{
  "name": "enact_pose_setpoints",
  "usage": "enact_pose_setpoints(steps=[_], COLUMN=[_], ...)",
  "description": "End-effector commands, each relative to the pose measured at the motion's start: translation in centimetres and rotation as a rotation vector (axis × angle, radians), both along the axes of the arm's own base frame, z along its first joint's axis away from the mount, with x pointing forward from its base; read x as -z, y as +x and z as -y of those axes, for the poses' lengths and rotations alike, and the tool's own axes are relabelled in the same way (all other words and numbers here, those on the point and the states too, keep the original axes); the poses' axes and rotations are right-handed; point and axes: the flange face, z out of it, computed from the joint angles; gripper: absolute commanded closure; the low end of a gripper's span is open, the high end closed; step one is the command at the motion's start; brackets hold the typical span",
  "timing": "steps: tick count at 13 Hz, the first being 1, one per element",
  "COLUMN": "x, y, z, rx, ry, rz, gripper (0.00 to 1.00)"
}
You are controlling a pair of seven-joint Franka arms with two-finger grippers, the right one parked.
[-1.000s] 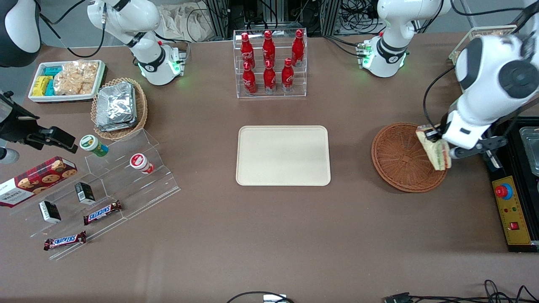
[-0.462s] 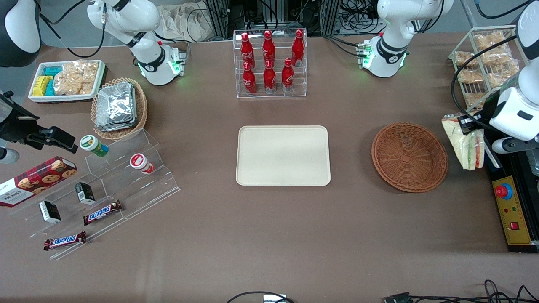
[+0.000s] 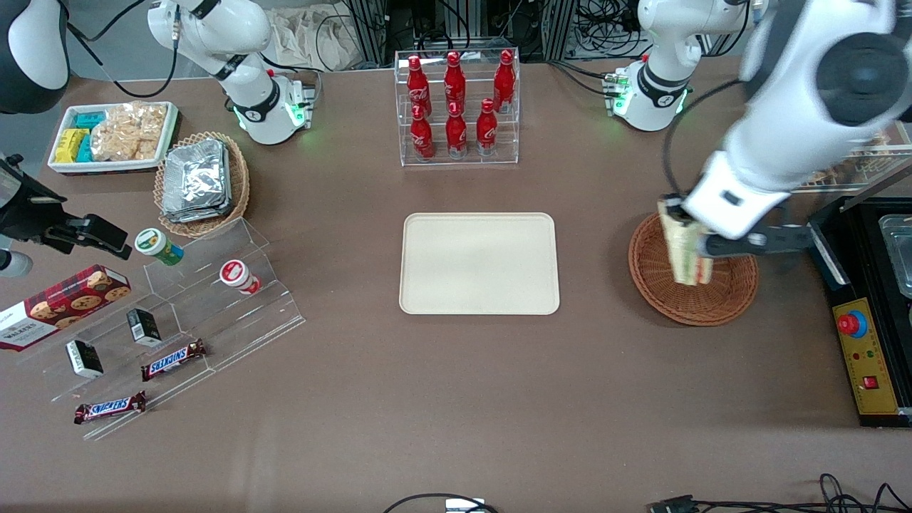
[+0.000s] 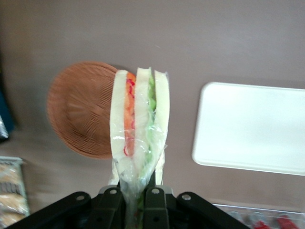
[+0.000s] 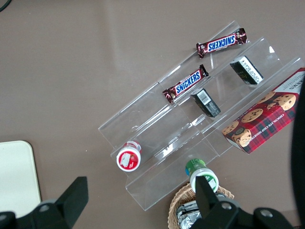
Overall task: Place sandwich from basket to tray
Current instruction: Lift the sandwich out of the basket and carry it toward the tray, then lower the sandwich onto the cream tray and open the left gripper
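- Tool [image 4: 135, 198] pinching the wrapped end of the sandwich [image 3: 685, 246], black fingers [image 4: 153, 200] pressed against the clear wrap on both sides.
- Sandwich [image 4: 139, 124] held up in the air, standing on edge, with white bread slices, a red-orange layer and a green layer plainly shown in the wrist view.
- Seen from the front, sandwich hanging over the basket [image 3: 692, 285], above the part of its rim that faces the tray; not resting on the weave.
- Tool [image 3: 695, 241] above the basket too, under the white wrist of the working arm.
- Basket [image 4: 81, 107] round, dark brown, woven, nothing lying in it.
- Tray [image 3: 479, 263] flat, cream-coloured, in the middle of the desk [image 3: 456, 399], well apart from the basket, nothing on it.
- In the wrist view, tray [image 4: 252, 129] and basket to either side of the held sandwich.
- Clear rack of red bottles [image 3: 456, 107] farther from the front camera than the tray.
- Toward the parked arm's end of the desk: a lighter basket of foil packets [image 3: 199, 182], a white dish of snacks [image 3: 114, 135], a clear stepped stand [image 3: 178, 313] with two small cups, small dark boxes and chocolate bars [image 3: 173, 359], and a cookie box [image 3: 60, 303].
- Yellow control box with a red button [image 3: 853, 324] at the working arm's end, just beside the basket's side of the desk.
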Motion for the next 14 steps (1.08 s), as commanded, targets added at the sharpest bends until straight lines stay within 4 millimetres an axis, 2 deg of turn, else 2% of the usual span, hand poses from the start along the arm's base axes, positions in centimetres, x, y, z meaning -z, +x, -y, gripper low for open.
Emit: enact_pose_setpoints(steps=[1, 4, 6, 10, 14], x=[1.9, 4.1, 7.9, 19.4, 27.7], y=[-1.8, -1.8, -1.8, -3.5, -5.2], z=[9.1, 11.9, 12.4, 12.7, 12.3], rx=[-0.037, -0.016, -0.009, 0.023, 0.036], ry=[0.017, -0.012, -0.008, -0.013, -0.063], rz=[-0.005, 0.008, -0.007, 0.012, 0.042], gripper=[1.00, 1.00, 1.00, 1.00, 1.00])
